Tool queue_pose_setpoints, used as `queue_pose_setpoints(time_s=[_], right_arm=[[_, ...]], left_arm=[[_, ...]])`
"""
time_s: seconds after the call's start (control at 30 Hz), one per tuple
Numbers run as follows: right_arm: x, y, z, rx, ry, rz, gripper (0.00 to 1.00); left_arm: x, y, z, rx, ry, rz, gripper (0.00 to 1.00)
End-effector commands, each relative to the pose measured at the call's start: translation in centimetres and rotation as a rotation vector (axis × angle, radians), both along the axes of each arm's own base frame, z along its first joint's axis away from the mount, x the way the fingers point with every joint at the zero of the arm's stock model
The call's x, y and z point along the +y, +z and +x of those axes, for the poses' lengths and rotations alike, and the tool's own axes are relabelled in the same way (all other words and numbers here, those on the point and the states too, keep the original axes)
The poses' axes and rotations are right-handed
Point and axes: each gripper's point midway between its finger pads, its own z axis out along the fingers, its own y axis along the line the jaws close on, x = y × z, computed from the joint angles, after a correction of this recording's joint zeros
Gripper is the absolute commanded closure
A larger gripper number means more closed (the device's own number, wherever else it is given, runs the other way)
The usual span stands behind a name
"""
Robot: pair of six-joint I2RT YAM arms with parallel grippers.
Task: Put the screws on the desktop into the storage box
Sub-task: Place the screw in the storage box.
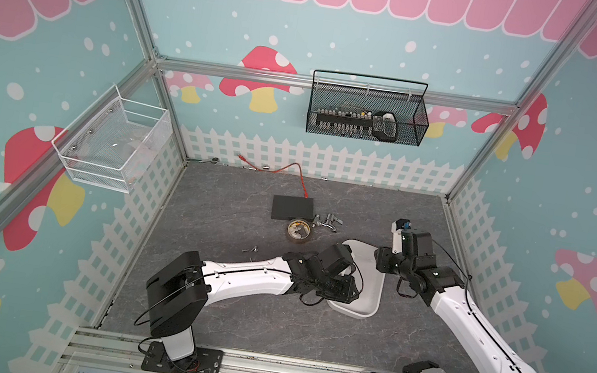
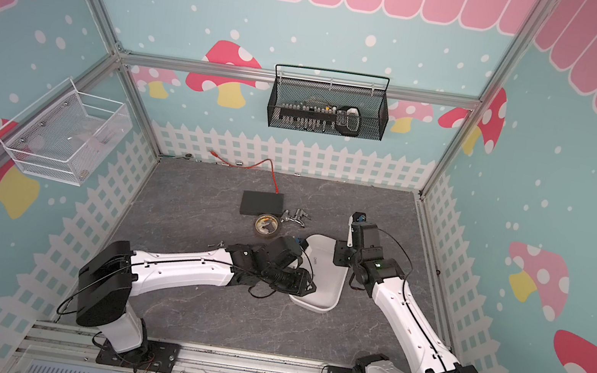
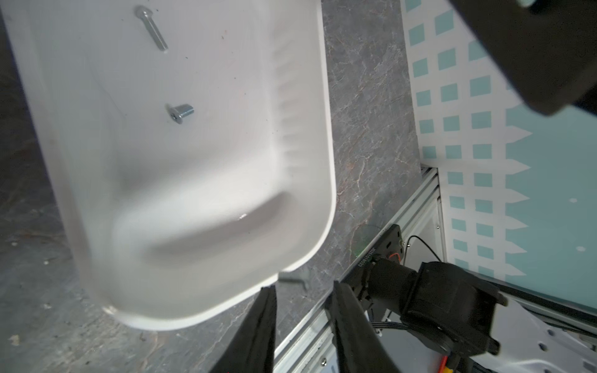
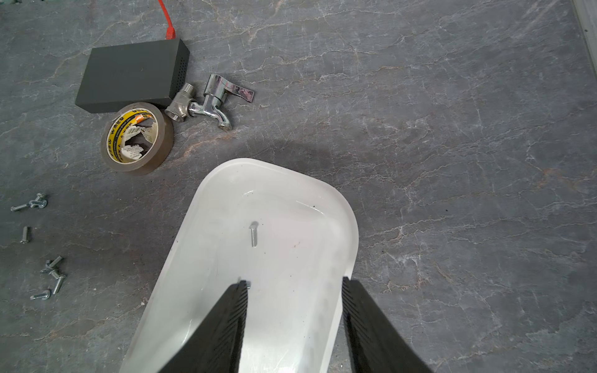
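1. A white wire basket (image 1: 114, 144) hangs on the left wall, above the desktop (image 1: 229, 313).
2. Loose screws (image 1: 250, 249) lie on the grey desktop just beyond the left forearm, well apart from the storage box (image 1: 370, 286). The right wrist view shows several of them (image 4: 53, 274) scattered in small clumps, some touching each other.
3. Toward the back sits a flat black box (image 1: 293, 208) with an orange cable (image 1: 300, 179) running to it. A roll of brown tape (image 1: 299, 230) lies right against its near edge, and a chrome tap (image 1: 325, 221) is just beside both.
4. The left gripper (image 3: 303, 286) hangs over the near end of the storage box, its jaws parted and nothing clamped between them. A small grey shape just past the fingertips is too blurred to name.
5. The white storage box rests on the desktop between the two arms. On its floor lie a long screw (image 3: 151, 29) and a short flat-headed screw (image 3: 179, 111), apart from each other.
6. A black mesh basket (image 1: 367, 117) hangs on the back wall, holding dark items that are hard to make out.
7. The right gripper (image 4: 294, 284) is at the box's right side with its jaws spread wide and nothing pinched. One finger is over the inside and the other at the outer rim. I cannot tell whether either touches the box.
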Motion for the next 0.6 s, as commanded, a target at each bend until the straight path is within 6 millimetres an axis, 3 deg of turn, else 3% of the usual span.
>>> queue_pose_setpoints(time_s=[0.0, 0.1, 0.2, 0.3, 0.4, 0.5, 0.57], right_arm=[[0.5, 0.1, 0.0, -0.008, 0.018, 0.036, 0.41], [1.7, 0.8, -0.1, -0.026, 0.073, 0.088, 0.38], [3.7, 1.6, -0.6, -0.026, 0.155, 0.162, 0.41], [8.5, 2.1, -2.2, -0.005, 0.343, 0.27, 0.43], [14.0, 1.3, -3.9, 0.043, 0.493, 0.239, 0.45], [18.6, -0.8, -5.0, 0.144, 0.58, 0.215, 0.49], [20.5, -2.2, -4.9, 0.19, 0.565, 0.187, 0.52]], left_arm=[[0.3, 1.2, 1.3, -0.024, -0.01, -0.018, 0.45], [3.5, 1.7, 2.7, -0.038, 0.034, 0.003, 0.42], [10.1, 2.8, 4.6, -0.075, 0.155, -0.009, 0.41], [18.9, 3.5, 6.0, -0.118, 0.326, -0.015, 0.41], [26.8, 4.9, 6.5, -0.189, 0.498, -0.015, 0.42], [31.5, 6.3, 6.0, -0.28, 0.607, 0.038, 0.43], [32.7, 7.2, 5.7, -0.316, 0.653, 0.042, 0.44]])
